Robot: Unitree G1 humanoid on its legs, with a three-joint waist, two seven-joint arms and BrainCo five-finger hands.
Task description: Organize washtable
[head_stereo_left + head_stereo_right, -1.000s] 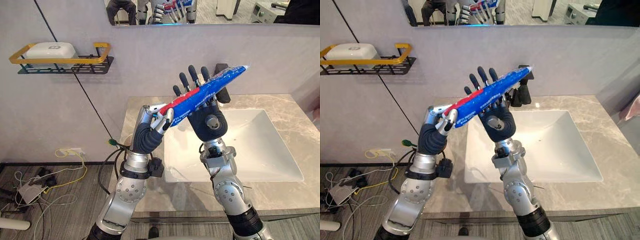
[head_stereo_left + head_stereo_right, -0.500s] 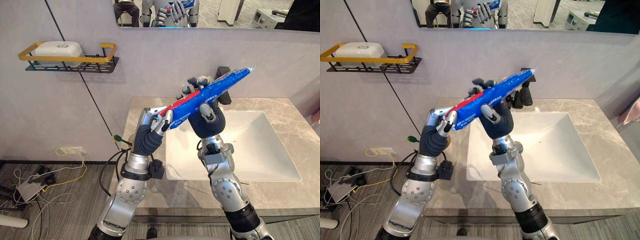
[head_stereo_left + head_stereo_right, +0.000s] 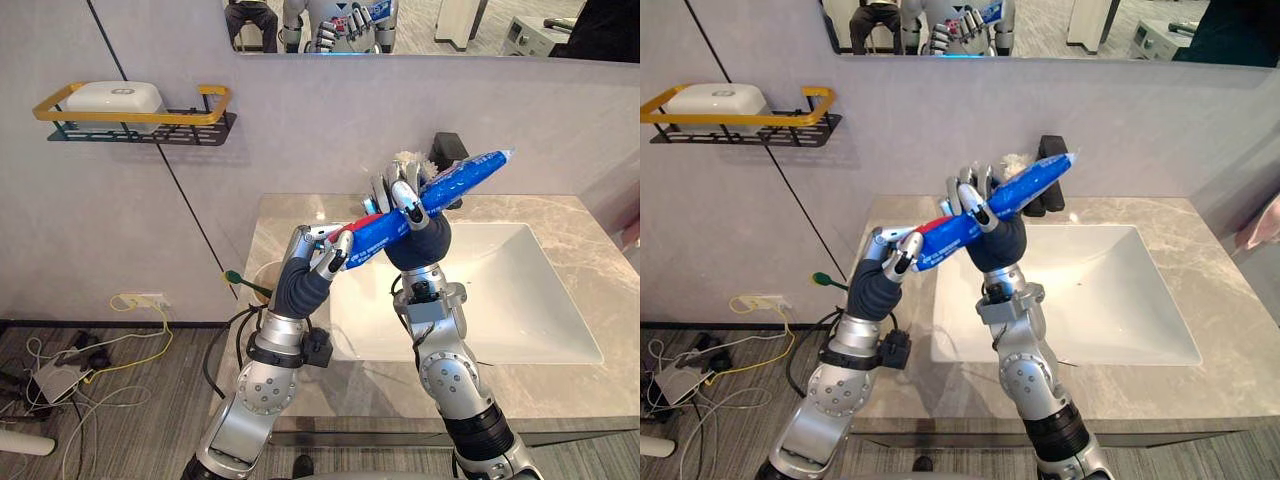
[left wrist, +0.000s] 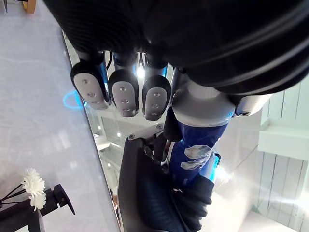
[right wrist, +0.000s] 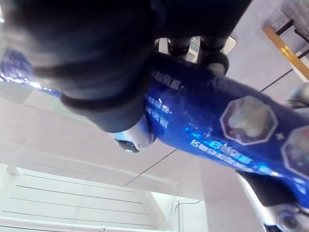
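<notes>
Your left hand (image 3: pixel 305 280), nearest you over the grey marble countertop (image 3: pixel 570 385), pinches the red lower end of the toothpaste tube (image 3: pixel 465 175) between thumb and fingers. Just beyond it your right hand (image 3: pixel 418 238) has its fingers curled over the tube's blue middle. The tube slants upward to the right, in the air above the near left corner of the white washbasin (image 3: pixel 530 290). Behind it, a black faucet (image 3: pixel 445 146) stands at the wall. Far left, a yellow-railed wall rack (image 3: pixel 140 135) carries a white soap box (image 3: pixel 106 98).
</notes>
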